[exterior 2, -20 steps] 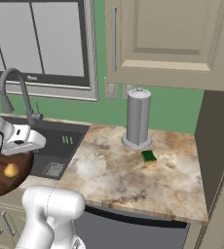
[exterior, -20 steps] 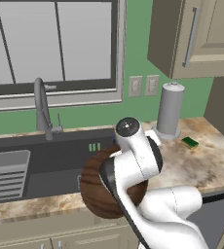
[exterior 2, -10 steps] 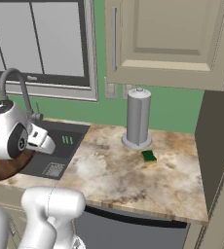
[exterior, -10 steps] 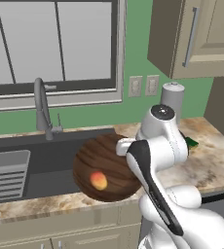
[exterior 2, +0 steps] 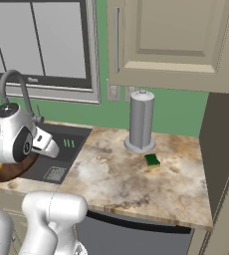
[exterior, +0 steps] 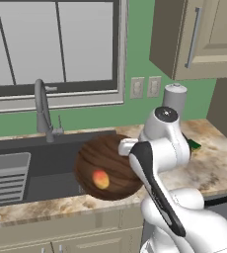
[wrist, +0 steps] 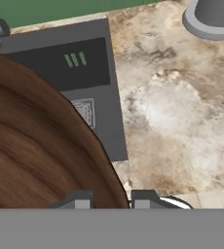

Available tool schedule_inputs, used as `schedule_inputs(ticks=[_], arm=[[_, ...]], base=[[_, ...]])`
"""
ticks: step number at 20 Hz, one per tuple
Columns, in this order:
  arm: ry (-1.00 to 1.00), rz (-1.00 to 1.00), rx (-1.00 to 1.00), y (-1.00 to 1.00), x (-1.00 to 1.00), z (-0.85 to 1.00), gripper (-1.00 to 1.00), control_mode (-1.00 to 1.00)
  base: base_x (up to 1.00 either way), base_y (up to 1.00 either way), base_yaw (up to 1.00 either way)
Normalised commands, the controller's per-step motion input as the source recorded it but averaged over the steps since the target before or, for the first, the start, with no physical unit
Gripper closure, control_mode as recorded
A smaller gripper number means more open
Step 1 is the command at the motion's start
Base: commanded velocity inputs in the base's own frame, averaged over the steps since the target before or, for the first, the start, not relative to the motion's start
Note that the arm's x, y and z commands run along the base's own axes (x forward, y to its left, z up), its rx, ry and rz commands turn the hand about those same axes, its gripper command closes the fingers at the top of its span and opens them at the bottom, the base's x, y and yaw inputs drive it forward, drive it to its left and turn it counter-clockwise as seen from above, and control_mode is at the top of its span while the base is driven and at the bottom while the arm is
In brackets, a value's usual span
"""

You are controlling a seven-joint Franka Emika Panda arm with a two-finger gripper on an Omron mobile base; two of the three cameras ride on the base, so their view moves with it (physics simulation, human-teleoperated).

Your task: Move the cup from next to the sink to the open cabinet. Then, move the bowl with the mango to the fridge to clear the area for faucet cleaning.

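the bowl (exterior: 108,168), gripped at its rim, tips its mouth sideways.

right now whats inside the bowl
One orange-yellow mango lies inside the brown bowl, low in its tilted hollow. The arm covers the bowl's right rim, so anything there is hidden.

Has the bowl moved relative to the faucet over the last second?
Yes. In the left base view the bowl has risen from low at the counter's front edge to up over the sink, nearer the faucet.
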Motion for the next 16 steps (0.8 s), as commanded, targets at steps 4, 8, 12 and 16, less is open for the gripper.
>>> schedule_inputs(ticks=[4, 8, 12, 16], arm=[[0.01, -0.22, 0.12, -0.23, 0.47, 0.00, 1.00, -1.00], [0.00, -0.01, 0.02, -0.01, 0.00, 0.00, 1.00, -1.00], [0.00, 0.00, 0.01, 0.00, 0.00, 0.00, 1.00, -1.00], [0.00, 0.03, 0.01, 0.03, -0.03, 0.00, 1.00, 1.00]], base=[[0.00, 0.00, 0.00], [0.00, 0.00, 0.00], [0.00, 0.00, 0.00], [-0.15, 0.28, 0.24]])
